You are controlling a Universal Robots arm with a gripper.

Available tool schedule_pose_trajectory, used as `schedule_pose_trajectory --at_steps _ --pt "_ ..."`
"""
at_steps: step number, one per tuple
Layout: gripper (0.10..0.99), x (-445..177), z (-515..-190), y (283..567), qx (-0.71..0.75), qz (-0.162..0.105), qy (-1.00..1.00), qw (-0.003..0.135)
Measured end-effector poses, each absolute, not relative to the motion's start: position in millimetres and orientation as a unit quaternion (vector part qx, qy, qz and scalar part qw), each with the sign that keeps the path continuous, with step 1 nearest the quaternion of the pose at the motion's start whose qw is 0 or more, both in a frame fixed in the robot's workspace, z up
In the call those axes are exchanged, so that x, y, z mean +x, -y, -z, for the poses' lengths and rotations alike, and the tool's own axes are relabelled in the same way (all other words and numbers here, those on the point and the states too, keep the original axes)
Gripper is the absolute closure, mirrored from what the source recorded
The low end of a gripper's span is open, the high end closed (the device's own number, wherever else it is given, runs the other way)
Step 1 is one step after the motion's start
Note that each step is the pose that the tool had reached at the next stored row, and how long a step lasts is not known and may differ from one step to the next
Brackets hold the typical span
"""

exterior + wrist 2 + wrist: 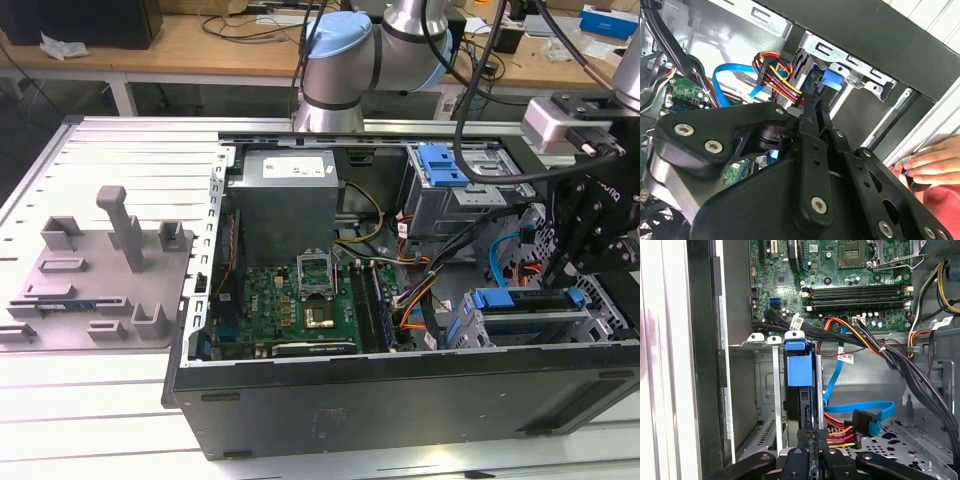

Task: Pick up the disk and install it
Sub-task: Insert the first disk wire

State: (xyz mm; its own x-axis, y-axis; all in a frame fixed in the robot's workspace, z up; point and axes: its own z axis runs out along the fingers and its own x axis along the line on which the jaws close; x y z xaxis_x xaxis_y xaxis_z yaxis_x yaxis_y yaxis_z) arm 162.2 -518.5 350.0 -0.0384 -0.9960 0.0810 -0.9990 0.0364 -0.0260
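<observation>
Ribbed grey metal forms the counter (120,140) across the exterior view, with wooden desks behind at the top of the frame. At the left of that frame sits a grey plastic tray (95,290) with upright posts. At centre lies an open computer case (400,390), its green circuit board (290,305) below a grey power box (288,200). Upper right of centre, a blue latch (443,165) tops a metal cage. At lower right the disk (528,300), edged in blue plastic, stands on edge in the drive bay, under the black gripper (600,225). In the first wrist view the disk (801,375) sits in the bay slot at centre, and the fingers (806,437) at the bottom edge are pinching its near end. In the second wrist view a person's hand (930,167) rests at the right edge beside the case.
</observation>
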Motion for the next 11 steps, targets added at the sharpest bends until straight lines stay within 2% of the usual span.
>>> schedule_pose_trajectory --at_steps 11 --pt "0.918 162.1 -345.2 518.7 0.693 -0.037 0.720 0.020"
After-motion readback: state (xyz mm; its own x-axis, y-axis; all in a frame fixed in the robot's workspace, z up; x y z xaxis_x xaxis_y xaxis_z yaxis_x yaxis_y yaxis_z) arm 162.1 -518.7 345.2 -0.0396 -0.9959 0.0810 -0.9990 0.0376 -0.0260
